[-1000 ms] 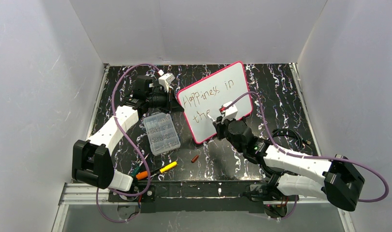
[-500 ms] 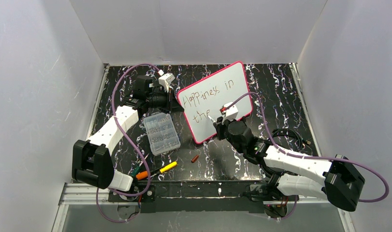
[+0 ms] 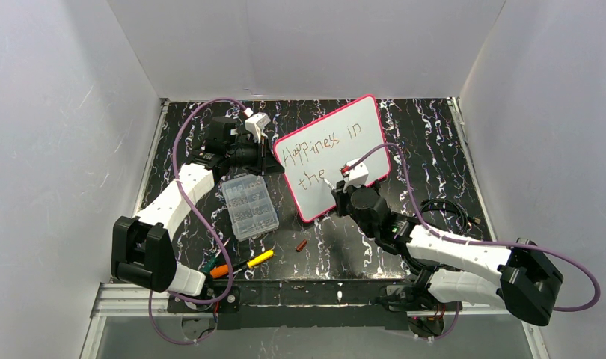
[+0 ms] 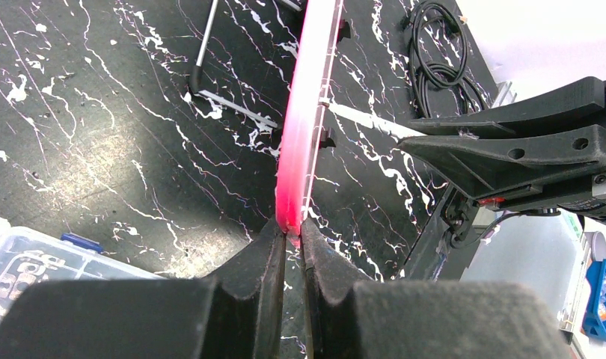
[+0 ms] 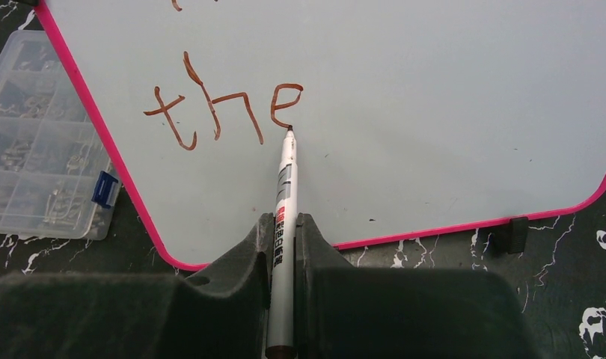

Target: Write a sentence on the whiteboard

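Observation:
The whiteboard (image 3: 341,157), pink-rimmed, lies tilted at the back middle of the black marbled table. My left gripper (image 3: 274,160) is shut on the rim of its left edge; the left wrist view shows the pink edge (image 4: 307,112) pinched between the fingertips of that gripper (image 4: 292,228). The sentence reads "Happiness in" (image 3: 319,145) with "the" (image 3: 309,179) below it. My right gripper (image 5: 284,224) is shut on a white marker (image 5: 283,187). The marker's tip touches the board at the bottom of the "e" of "the" (image 5: 221,116).
A clear organizer box (image 3: 249,206) sits just left of the board's near corner. A small red-brown cap (image 3: 301,245) lies near the front. Yellow (image 3: 259,258) and orange (image 3: 219,271) screwdrivers lie by the left base. A black cable (image 3: 444,212) is coiled on the right.
The right arm's forearm has shifted slightly while the marker tip stays at the "e". The board and the left arm have not moved.

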